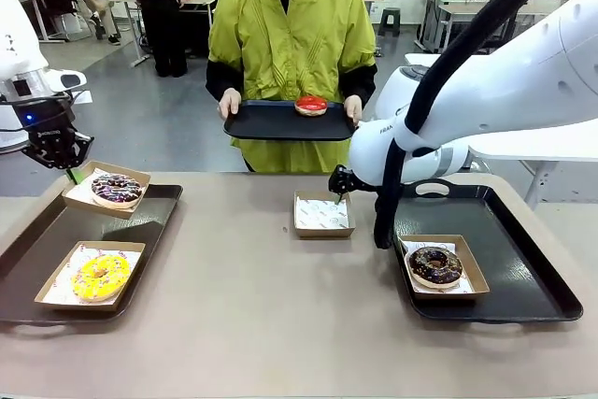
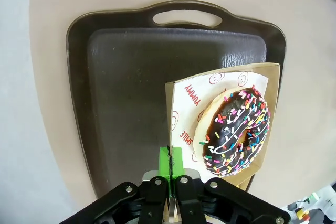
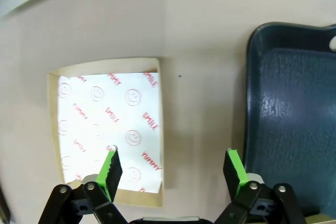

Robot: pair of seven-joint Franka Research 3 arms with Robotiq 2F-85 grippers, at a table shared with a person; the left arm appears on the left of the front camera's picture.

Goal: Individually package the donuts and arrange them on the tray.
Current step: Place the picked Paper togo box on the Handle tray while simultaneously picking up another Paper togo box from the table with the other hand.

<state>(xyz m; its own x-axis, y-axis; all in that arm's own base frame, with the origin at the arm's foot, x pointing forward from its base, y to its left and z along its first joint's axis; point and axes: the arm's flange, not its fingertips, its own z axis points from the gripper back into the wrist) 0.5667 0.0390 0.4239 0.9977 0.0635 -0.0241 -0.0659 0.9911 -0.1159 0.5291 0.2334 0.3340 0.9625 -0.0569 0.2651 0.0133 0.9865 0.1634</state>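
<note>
My left gripper is shut on the corner of a cardboard box that holds the chocolate sprinkled donut. This box sits tilted over the far end of the left tray. The yellow donut lies boxed on the same tray, nearer me. My right gripper hangs open above an empty paper-lined box at mid-table. A dark chocolate donut sits boxed on the right tray. The red donut rests on a black tray held by the person.
The person stands at the far edge with both hands on the black tray. My right arm crosses above the right tray. Bare table lies between the two trays, nearer me.
</note>
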